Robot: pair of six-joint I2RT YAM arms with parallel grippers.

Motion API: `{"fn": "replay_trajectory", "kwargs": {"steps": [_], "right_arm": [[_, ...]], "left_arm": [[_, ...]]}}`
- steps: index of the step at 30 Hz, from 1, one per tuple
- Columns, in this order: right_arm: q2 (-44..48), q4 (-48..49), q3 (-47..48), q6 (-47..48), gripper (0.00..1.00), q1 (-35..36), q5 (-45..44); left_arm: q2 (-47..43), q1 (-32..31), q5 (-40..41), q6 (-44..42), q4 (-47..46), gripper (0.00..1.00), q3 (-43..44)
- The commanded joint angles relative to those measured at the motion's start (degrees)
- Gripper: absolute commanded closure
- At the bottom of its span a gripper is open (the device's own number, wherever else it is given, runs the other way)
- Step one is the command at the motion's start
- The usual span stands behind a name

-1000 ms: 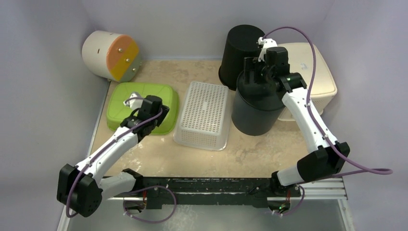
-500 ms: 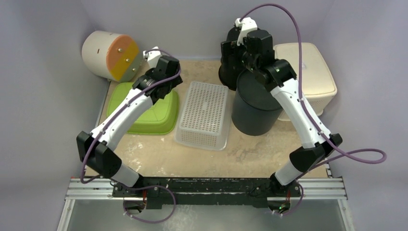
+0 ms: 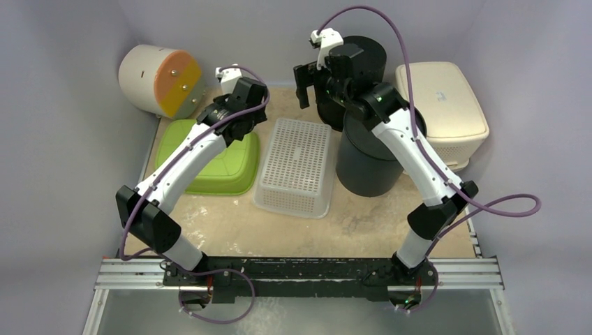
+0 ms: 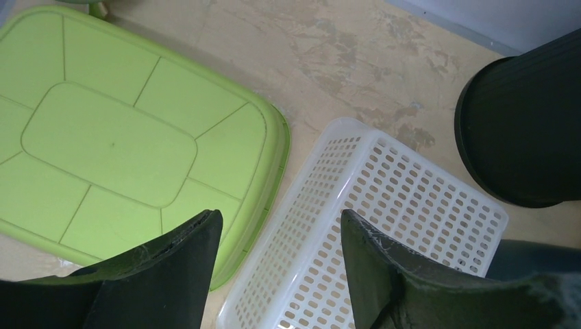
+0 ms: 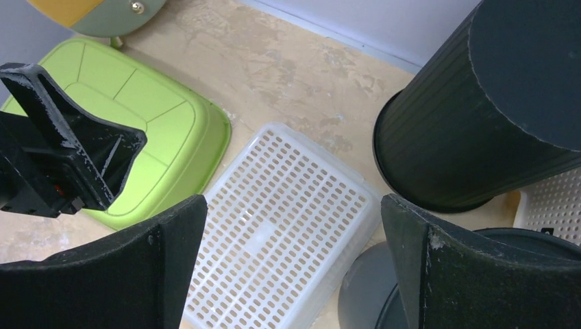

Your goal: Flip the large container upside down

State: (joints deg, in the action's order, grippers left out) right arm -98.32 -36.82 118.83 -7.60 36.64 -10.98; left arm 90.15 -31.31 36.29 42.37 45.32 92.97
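The large container, a tall black bin (image 3: 366,171), stands right of centre with its open mouth facing up; my right arm crosses over it. My right gripper (image 3: 301,87) hangs open and empty in the air, up and to the left of the bin, with nothing between its fingers (image 5: 294,205). My left gripper (image 3: 244,129) is open and empty too, above the seam between the green basin and the white basket (image 4: 281,219).
A second black bin (image 3: 373,52) stands upside down at the back. A white perforated basket (image 3: 297,164) and a green basin (image 3: 230,174) lie bottom up. A beige lidded box (image 3: 443,105) is at the right, and a cream cylinder (image 3: 157,80) lies on its side at the back left.
My right gripper lifted off the front black bin and swung up and left. My left gripper rose from the green basin toward the back and opened wider.
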Motion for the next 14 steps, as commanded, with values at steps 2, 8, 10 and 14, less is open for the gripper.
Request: {"fn": "replay_trajectory", "kwargs": {"steps": [2, 8, 10, 14], "right_arm": [[1.3, 0.3, 2.7, -1.0, 0.0, -0.2, -1.6], [2.3, 0.4, 1.2, -1.1, 0.0, -0.1, -2.8], [2.7, 0.5, 0.7, -1.1, 0.0, -0.2, -2.9], [3.2, 0.9, -0.2, -1.2, 0.0, -0.1, -3.2]], "left_arm": [[-1.3, -0.2, 2.7, -1.5, 0.7, 0.36, 2.2], [-0.9, -0.2, 1.1, -2.0, 0.3, 0.34, 2.2], [-0.6, -0.2, 0.6, -3.0, 0.6, 0.34, 2.5], [-0.5, -0.2, -0.1, -4.2, 0.5, 0.33, 2.8]]}}
